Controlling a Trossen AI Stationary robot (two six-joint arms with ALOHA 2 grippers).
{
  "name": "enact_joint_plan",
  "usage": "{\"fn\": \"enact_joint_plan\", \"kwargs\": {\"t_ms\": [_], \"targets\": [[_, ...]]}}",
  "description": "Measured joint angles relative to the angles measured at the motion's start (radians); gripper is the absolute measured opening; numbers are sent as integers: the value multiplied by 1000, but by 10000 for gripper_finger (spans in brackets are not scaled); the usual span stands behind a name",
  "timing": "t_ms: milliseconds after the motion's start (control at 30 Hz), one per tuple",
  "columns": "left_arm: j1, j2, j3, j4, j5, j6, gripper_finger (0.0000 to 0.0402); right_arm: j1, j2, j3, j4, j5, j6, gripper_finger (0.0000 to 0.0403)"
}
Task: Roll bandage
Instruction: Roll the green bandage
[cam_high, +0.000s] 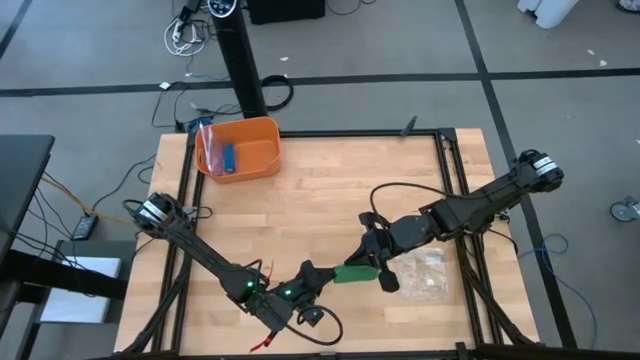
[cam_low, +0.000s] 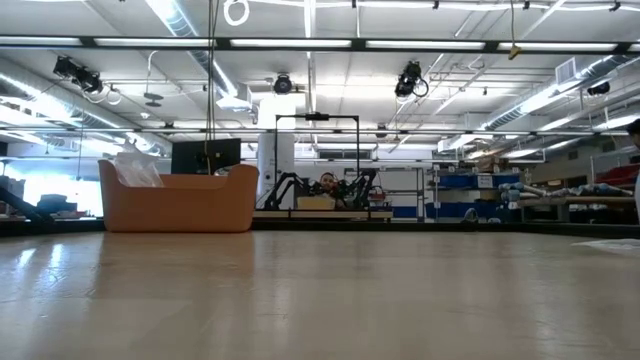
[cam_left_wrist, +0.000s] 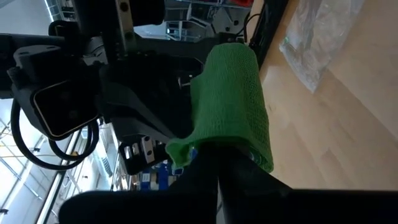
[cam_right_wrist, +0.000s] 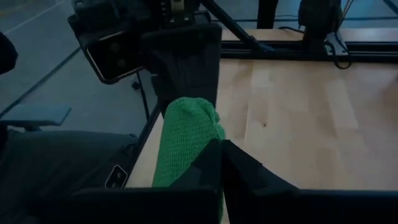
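on the far left of the high view an orange bin (cam_high: 240, 150) sits at the back of the wood table (cam_high: 330, 190), with a small blue thing (cam_high: 229, 157) and some clear plastic inside. next comes the left gripper (cam_high: 312, 283), near the front edge, with its jaws pinched on one end of the bandage (cam_high: 355, 271). the green bandage is a thick roll held up off the table between both arms. the right gripper (cam_high: 378, 262) has its jaws closed at the bandage's edge. it already looks like a compact roll, so i think most of the rolling is done. a clear plastic bag (cam_high: 425, 275) lies just past the right gripper. the table is pale wood planks with a dark frame. the room behind is a big workshop with ceiling lights (cam_low: 300, 44) and shelves.
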Motion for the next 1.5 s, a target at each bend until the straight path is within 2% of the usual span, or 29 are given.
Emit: {"fn": "enact_joint_plan", "kwargs": {"t_ms": [567, 867, 1000, 1200, 1333, 1500], "targets": [[-30, 0, 0, 16, -35, -5, 1, -3, -40, 0, -74, 90, 24, 1], [-39, 0, 0, 128, -34, 89, 1, -10, 20, 0, -36, -48, 48, 14], [-39, 0, 0, 128, -30, 95, 1, -10, 36, 0, -25, -63, 50, 42], [-39, 0, 0, 129, -31, 93, 1, -16, 18, 0, -35, -55, 51, 111], [-39, 0, 0, 114, -35, 66, 1, -18, -26, 0, -78, 4, 17, 149], [-36, 0, 0, 59, -38, 10, 1, -18, -91, 0, -151, 93, -16, 176]]}}
